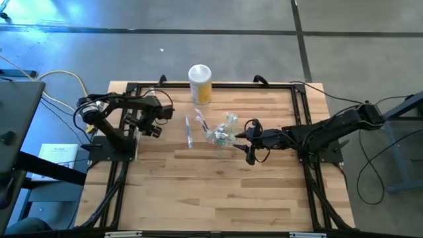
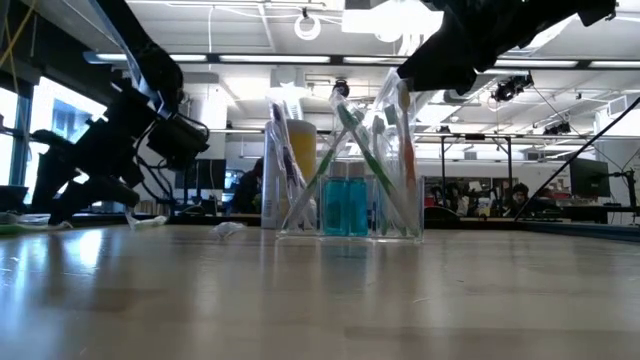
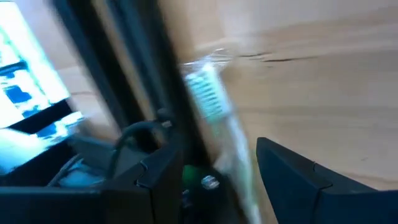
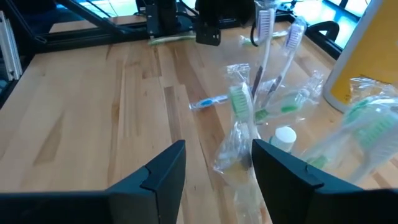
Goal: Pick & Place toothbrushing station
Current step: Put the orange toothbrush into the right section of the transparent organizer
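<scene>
The clear holder (image 1: 223,131) stands mid-table with several wrapped toothbrushes leaning in it (image 2: 350,150). My right gripper (image 1: 241,137) is open at the holder's right side. In its wrist view its fingers (image 4: 219,143) stand on either side of an upright, green-bristled wrapped toothbrush (image 4: 239,102), with bare wood showing beside the wrapper. My left gripper (image 1: 154,130) is open, low over the table's left edge. A wrapped green-bristled toothbrush (image 3: 208,93) runs between its fingers (image 3: 219,144), smeared like the table, beside the dark frame rail (image 3: 143,74). A loose toothbrush (image 1: 188,132) lies flat left of the holder.
A yellow canister with a white top (image 1: 200,82) stands behind the holder near the far edge. A teal toothbrush (image 4: 208,101) lies on the wood. A small white piece (image 2: 228,230) lies on the table's left part. The black frame rails (image 1: 211,84) border the table.
</scene>
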{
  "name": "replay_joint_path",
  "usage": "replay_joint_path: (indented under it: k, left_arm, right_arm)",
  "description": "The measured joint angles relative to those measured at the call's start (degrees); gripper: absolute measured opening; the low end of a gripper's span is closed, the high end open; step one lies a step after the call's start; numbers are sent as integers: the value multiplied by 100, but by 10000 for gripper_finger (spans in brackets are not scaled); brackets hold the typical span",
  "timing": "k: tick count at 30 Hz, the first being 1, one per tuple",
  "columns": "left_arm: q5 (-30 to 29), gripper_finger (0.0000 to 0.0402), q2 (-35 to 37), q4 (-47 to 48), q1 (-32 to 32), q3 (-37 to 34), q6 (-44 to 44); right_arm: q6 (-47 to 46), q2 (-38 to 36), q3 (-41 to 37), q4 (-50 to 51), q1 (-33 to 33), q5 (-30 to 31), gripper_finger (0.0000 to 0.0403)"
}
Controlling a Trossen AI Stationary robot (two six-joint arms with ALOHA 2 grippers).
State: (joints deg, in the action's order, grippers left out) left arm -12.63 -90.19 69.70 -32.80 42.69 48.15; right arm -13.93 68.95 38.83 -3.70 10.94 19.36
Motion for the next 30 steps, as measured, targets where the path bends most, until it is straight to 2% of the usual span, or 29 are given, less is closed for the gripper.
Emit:
replay_joint_path:
  k: [8, 14, 17, 22, 28, 30]
  left_arm:
    - [211, 196, 26, -700, -579, -506, -574]
    - [229, 195, 24, -872, -617, -586, -698]
    - [494, 188, 18, -957, -621, -595, -881]
    - [783, 140, 11, -1017, -624, -600, -903]
    - [649, 35, 7, -1142, -617, -599, -760]
    - [598, 12, 9, -1146, -615, -596, -736]
  right_arm:
    - [-101, 1, 0, -1, 102, -8, 176]
    - [-94, 0, 0, -135, 147, -4, 176]
    - [-87, 0, 0, -146, 149, -5, 176]
    - [-49, 0, 0, -146, 224, -23, 176]
    - [68, 0, 0, -175, 350, -22, 176]
    - [72, 0, 0, -176, 376, -13, 176]
